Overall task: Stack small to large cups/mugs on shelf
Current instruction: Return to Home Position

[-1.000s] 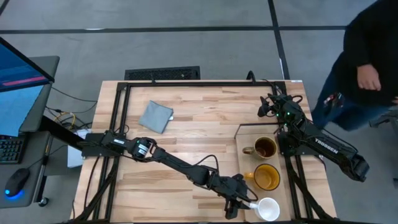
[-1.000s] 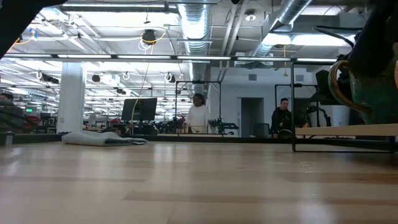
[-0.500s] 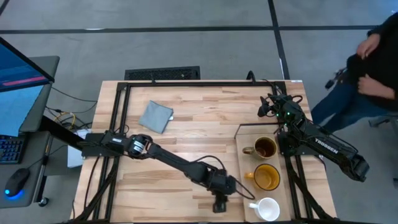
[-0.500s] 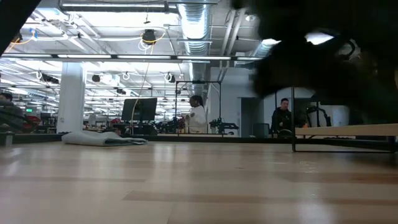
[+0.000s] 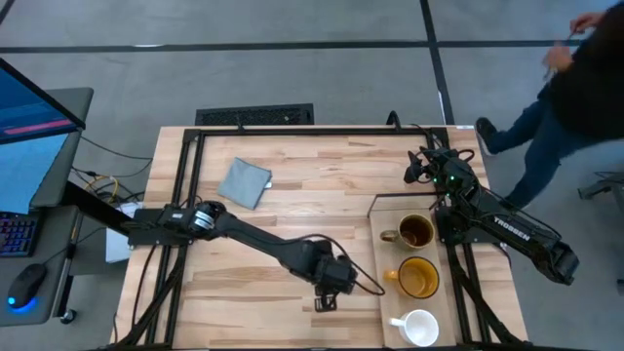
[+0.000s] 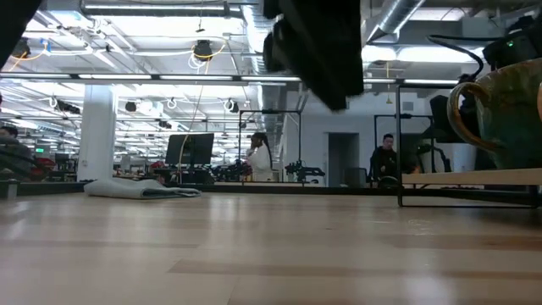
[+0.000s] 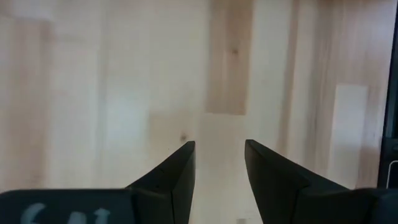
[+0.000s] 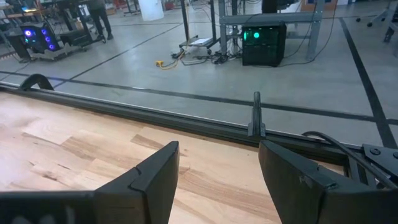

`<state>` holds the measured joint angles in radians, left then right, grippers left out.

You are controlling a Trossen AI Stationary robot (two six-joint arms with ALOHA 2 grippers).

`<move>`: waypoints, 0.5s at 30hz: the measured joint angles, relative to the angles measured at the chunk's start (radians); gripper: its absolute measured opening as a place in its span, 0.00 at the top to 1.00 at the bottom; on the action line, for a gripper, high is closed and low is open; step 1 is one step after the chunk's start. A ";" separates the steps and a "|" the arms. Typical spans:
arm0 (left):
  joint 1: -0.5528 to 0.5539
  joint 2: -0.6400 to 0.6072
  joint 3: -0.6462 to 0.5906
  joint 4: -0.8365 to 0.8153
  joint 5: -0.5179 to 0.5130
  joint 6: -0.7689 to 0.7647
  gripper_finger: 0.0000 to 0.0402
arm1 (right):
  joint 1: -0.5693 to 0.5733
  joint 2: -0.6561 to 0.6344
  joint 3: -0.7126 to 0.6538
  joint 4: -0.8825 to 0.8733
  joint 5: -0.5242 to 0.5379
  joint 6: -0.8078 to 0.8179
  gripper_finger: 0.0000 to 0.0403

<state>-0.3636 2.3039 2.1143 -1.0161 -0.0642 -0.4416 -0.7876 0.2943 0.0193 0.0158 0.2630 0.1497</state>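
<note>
- We see the brown mug point(image 5: 416, 232), yellow mug point(image 5: 419, 277) and white mug point(image 5: 421, 328) lined up far-to-near on the shelf point(image 5: 386, 209); sorting looks done.
- Left gripper point(image 5: 325, 300) is empty, fingers apart, over the tabletop point(image 5: 292, 190) left of the shelf.
- Right gripper point(image 5: 421, 166) waits at far right, fingers apart.

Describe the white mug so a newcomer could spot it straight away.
Find the pale wooden shelf on the right side of the table. Three mugs stand along it. The white mug is at one end, beside the yellow-orange mug and farthest from the dark brown mug; it alone is white.
</note>
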 joint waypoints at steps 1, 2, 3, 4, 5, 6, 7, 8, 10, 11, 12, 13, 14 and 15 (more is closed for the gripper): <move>0.003 -0.014 0.000 -0.007 -0.020 0.002 0.68 | 0.000 0.000 0.000 0.000 0.000 0.000 0.39; 0.005 -0.031 0.000 -0.015 -0.046 0.006 0.68 | 0.000 0.000 0.000 0.000 0.000 0.000 0.39; 0.008 -0.048 0.000 -0.027 -0.075 0.011 0.68 | 0.000 0.000 0.000 0.000 0.000 0.000 0.39; 0.010 -0.066 -0.001 -0.033 -0.104 0.018 0.68 | 0.000 0.000 0.000 0.000 0.000 0.000 0.39; 0.013 -0.087 -0.008 -0.030 -0.127 0.029 0.68 | 0.000 0.000 0.000 0.000 0.000 0.000 0.39; 0.017 -0.108 -0.017 -0.029 -0.136 0.035 0.68 | 0.000 0.000 0.000 0.001 0.000 0.000 0.39; 0.023 -0.129 -0.029 -0.031 -0.140 0.037 0.68 | 0.000 0.000 0.000 0.003 0.000 0.000 0.39; 0.029 -0.149 -0.042 -0.036 -0.143 0.037 0.68 | 0.000 0.000 0.000 0.004 0.000 0.000 0.39; 0.038 -0.193 -0.081 -0.043 -0.160 0.049 0.68 | 0.000 0.000 -0.001 0.012 0.000 0.000 0.39; 0.042 -0.222 -0.109 -0.041 -0.173 0.060 0.68 | 0.000 0.000 -0.001 0.015 0.000 0.000 0.39; 0.047 -0.253 -0.142 -0.034 -0.185 0.068 0.68 | 0.000 0.000 -0.001 0.018 0.000 0.001 0.39; 0.054 -0.288 -0.182 -0.017 -0.189 0.076 0.68 | 0.000 0.000 -0.001 0.019 0.000 0.002 0.39; 0.059 -0.325 -0.226 0.004 -0.190 0.082 0.68 | 0.000 0.000 -0.001 0.019 0.000 0.002 0.39; 0.068 -0.361 -0.280 0.029 -0.191 0.091 0.68 | 0.000 0.000 -0.001 0.019 0.000 0.002 0.39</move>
<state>-0.2961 1.9425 1.8344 -0.9870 -0.2557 -0.3507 -0.7877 0.2943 0.0181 0.0349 0.2630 0.1518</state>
